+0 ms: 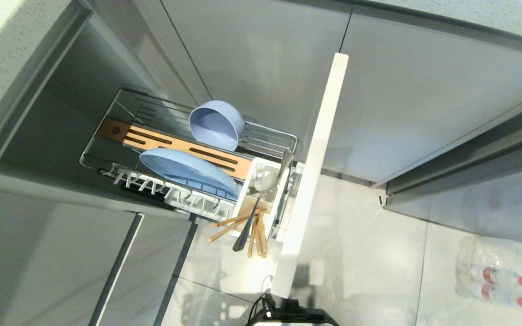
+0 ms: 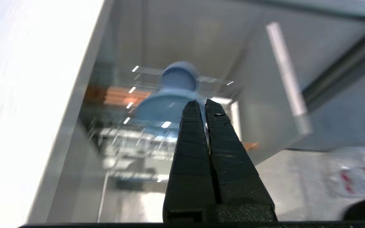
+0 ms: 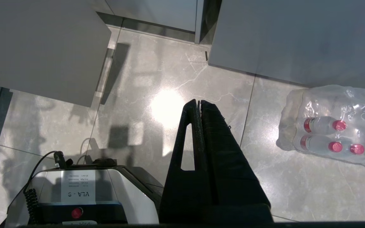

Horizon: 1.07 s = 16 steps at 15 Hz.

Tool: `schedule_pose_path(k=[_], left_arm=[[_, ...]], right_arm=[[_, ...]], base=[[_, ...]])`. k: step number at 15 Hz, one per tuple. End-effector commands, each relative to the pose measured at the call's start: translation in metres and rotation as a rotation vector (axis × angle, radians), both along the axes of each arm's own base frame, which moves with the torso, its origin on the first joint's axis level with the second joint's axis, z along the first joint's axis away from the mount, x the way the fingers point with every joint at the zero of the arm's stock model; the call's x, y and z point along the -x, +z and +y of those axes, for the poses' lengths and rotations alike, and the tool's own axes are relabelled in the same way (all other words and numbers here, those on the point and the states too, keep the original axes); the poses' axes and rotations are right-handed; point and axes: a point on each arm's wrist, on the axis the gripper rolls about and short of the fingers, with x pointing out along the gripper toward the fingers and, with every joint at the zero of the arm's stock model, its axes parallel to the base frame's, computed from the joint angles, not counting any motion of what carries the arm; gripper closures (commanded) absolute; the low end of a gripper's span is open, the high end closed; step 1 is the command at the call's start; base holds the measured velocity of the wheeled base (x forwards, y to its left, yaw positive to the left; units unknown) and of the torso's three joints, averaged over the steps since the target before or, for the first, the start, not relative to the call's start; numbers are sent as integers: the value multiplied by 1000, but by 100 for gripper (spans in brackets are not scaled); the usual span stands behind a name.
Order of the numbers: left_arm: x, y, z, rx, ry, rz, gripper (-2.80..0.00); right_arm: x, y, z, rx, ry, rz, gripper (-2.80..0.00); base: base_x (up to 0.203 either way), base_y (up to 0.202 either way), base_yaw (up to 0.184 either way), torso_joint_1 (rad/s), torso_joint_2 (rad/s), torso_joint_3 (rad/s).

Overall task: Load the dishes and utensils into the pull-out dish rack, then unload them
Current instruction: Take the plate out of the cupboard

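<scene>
The pull-out dish rack (image 1: 107, 136) stands drawn out of the cabinet, its front panel (image 1: 315, 172) edge-on. A light-blue plate (image 1: 188, 172) leans in the slots and a grey-blue bowl (image 1: 215, 124) lies on its side behind the wooden bar (image 1: 170, 146). The white caddy (image 1: 261, 194) holds the spoon (image 1: 256, 199) and wooden chopsticks (image 1: 234, 224), handles sticking out toward me. My left gripper (image 2: 202, 104) is shut and empty, pointing at the plate (image 2: 160, 109) and bowl (image 2: 177, 76) from a distance. My right gripper (image 3: 198, 103) is shut and empty, hanging over the floor. Neither arm shows in the head view.
Grey cabinet doors (image 1: 265, 68) surround the rack. A shrink-wrapped pack of water bottles (image 1: 501, 271) lies on the tiled floor at the right, its red caps (image 3: 334, 146) in the right wrist view. My own base (image 3: 81, 196) sits below the right gripper.
</scene>
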Motion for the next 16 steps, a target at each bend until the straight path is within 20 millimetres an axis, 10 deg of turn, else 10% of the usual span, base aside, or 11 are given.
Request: schedule_pose_path(k=[1,10,13,16], left_arm=[[-5,35,-2,-16,-28,18,0],[-50,202,-18,335,-15,15,0],[-63,215,-15,432,-133,164,0],[-64,200,-16,150,-312,256,0]], right_arm=[[0,0,0,0,0,1,0],[0,0,0,0,0,0,0],[0,0,0,0,1,0,0],[0,0,0,0,0,1,0]], base=[[0,0,0,0,0,0],[0,0,0,0,0,0],[0,0,0,0,0,0],[0,0,0,0,0,0]])
